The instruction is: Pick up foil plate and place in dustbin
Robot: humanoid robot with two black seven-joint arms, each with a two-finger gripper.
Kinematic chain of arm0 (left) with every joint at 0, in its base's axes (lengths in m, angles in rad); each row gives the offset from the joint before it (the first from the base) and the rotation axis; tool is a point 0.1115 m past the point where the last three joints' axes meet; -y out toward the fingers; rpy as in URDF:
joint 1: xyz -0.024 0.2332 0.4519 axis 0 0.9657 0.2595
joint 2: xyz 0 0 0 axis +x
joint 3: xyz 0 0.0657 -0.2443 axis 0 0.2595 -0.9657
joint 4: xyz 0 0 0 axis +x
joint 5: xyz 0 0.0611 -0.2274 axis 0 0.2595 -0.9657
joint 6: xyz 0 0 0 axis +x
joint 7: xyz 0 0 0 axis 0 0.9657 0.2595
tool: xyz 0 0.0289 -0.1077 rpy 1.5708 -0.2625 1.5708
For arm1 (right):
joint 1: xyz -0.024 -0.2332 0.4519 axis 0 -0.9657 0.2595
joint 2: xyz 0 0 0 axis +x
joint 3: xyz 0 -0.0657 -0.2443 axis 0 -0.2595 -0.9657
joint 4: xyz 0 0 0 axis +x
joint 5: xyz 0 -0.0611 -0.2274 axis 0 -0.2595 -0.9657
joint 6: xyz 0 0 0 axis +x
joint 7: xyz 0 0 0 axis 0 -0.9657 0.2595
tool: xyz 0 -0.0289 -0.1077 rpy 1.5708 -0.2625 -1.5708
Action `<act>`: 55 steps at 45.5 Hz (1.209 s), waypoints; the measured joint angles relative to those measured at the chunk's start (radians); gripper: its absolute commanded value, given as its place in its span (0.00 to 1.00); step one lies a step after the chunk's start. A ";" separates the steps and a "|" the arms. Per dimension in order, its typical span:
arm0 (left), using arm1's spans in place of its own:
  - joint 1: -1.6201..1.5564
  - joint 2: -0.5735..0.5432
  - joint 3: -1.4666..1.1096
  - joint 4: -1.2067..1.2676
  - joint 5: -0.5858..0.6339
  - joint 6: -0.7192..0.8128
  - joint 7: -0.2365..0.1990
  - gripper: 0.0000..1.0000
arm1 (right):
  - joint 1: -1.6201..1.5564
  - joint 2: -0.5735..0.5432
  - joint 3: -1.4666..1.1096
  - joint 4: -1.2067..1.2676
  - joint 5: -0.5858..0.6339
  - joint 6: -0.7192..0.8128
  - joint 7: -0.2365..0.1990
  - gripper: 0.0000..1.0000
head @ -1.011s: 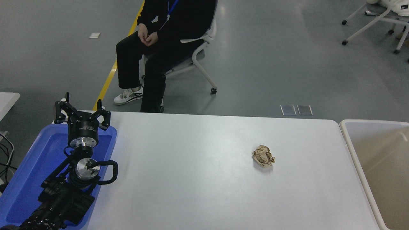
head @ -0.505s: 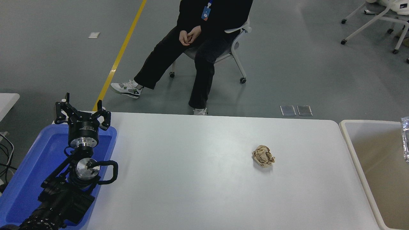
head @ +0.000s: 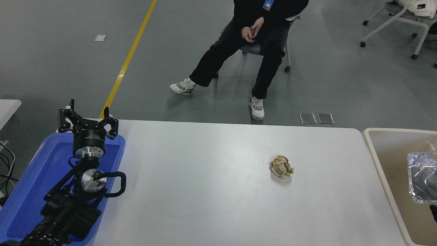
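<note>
Foil plate (head: 422, 177) hangs over the open dustbin (head: 375, 153) at the frame's right edge, well inside the pale rim and partly cut off by the frame. A dark sliver just below the plate, at the same edge, is all you see of the right arm; you cannot tell whether its gripper is clenched on the plate or has released it. Your left gripper (head: 87, 120) sits parked above the blue tray (head: 30, 181) at the table's (head: 205, 191) near-left corner, fingers spread and holding nothing.

Between tray and dustbin the white tabletop gives you wide room; only the crumpled brown paper ball (head: 281, 166) lies on it, right of centre and well apart from the bin's rim.

Half a second ago only a thin silver strip showed at the right edge; now the plate is further in over the bin. The seated person (head: 254, 41) beyond the far edge has rolled further right. The paper ball has not moved.
</note>
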 measured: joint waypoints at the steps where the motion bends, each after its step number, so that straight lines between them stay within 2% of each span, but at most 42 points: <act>1: 0.000 0.000 0.000 0.000 0.000 0.000 0.000 0.99 | 0.000 0.000 0.001 0.000 0.000 0.001 0.000 1.00; 21: 0.000 0.000 0.000 0.000 0.000 0.000 0.000 0.99 | 0.041 -0.040 -0.002 0.003 -0.003 0.051 0.000 1.00; 28: 0.000 0.000 0.000 0.000 0.000 0.000 0.000 0.99 | 0.094 -0.086 -0.027 0.054 -0.011 0.068 -0.001 1.00; 42: 0.000 0.000 0.000 0.000 0.000 0.000 0.000 0.99 | 0.267 -0.262 -0.182 0.358 -0.053 0.079 -0.002 1.00; 55: 0.000 0.000 0.000 0.000 0.000 0.000 0.000 0.99 | 0.415 -0.448 -0.269 0.786 -0.251 0.079 -0.004 1.00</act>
